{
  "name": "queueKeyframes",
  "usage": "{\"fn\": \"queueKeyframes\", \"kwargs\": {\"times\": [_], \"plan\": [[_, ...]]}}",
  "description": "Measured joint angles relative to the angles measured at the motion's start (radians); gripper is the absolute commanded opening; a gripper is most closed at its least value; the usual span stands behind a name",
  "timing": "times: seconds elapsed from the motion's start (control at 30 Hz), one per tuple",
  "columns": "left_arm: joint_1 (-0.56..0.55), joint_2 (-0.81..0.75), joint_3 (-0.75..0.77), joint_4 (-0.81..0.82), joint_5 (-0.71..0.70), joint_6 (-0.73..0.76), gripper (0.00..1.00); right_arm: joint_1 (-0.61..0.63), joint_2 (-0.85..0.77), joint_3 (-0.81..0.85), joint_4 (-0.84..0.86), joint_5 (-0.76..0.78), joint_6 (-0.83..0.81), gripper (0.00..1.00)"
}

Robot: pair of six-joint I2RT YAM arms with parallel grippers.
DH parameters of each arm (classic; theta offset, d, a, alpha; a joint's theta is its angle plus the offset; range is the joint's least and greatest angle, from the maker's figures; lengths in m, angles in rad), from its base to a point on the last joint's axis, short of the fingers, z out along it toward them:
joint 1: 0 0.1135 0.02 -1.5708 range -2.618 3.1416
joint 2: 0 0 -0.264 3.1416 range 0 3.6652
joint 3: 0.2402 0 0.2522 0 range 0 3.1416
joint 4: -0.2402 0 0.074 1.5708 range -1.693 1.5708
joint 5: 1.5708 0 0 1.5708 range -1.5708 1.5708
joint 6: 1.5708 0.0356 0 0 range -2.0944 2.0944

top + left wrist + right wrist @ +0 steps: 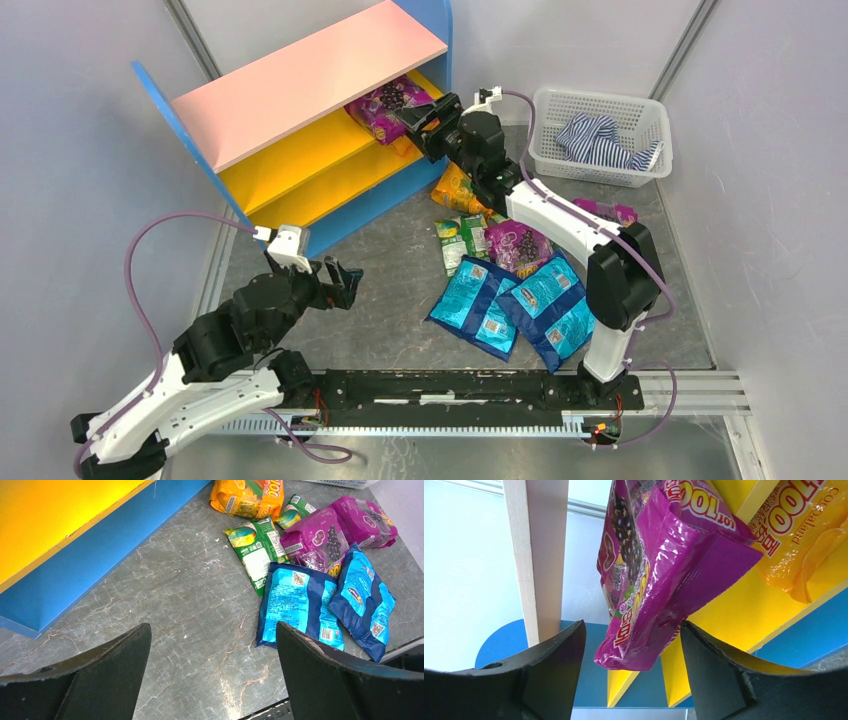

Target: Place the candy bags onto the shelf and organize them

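Note:
The shelf (300, 85) stands at the back left, with blue sides, a pink top and yellow boards. A purple candy bag (388, 100) lies on its upper yellow board, an orange one (804, 535) on the lower one. My right gripper (428, 118) is open at the shelf's right end. In the right wrist view the purple bag's (659, 565) lower end hangs between the spread fingers (559, 655), with a clear gap on the left. My left gripper (340, 283) is open and empty above bare table (200, 610). On the table lie orange (458, 190), green (460, 240), purple (518, 245) and two blue bags (478, 300).
A white mesh basket (560, 100) with a striped cloth (600, 140) stands at the back right. Another purple bag (610, 210) lies by the right arm. In the left wrist view the shelf's blue base (90, 565) is at the left and the bags (297, 602) at the right.

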Motion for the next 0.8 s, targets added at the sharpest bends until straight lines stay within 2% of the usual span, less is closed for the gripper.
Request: {"fn": "queueKeyframes", "kwargs": {"times": [0.2, 0.43, 0.53, 0.8], "plan": [[0.0, -0.011, 0.0, 0.0, 0.0, 0.0, 1.0, 0.003, 0.023, 0.0, 0.034, -0.015, 0.025, 0.4], [0.0, -0.013, 0.0, 0.0, 0.0, 0.0, 1.0, 0.01, 0.095, 0.051, 0.053, 0.008, 0.072, 0.14], [0.0, -0.013, 0.0, 0.0, 0.0, 0.0, 1.0, 0.011, 0.124, 0.096, 0.05, 0.031, 0.08, 0.11], [0.0, -0.022, -0.002, 0.0, 0.0, 0.0, 1.0, 0.006, 0.248, 0.288, -0.015, 0.056, 0.064, 0.11]]}}
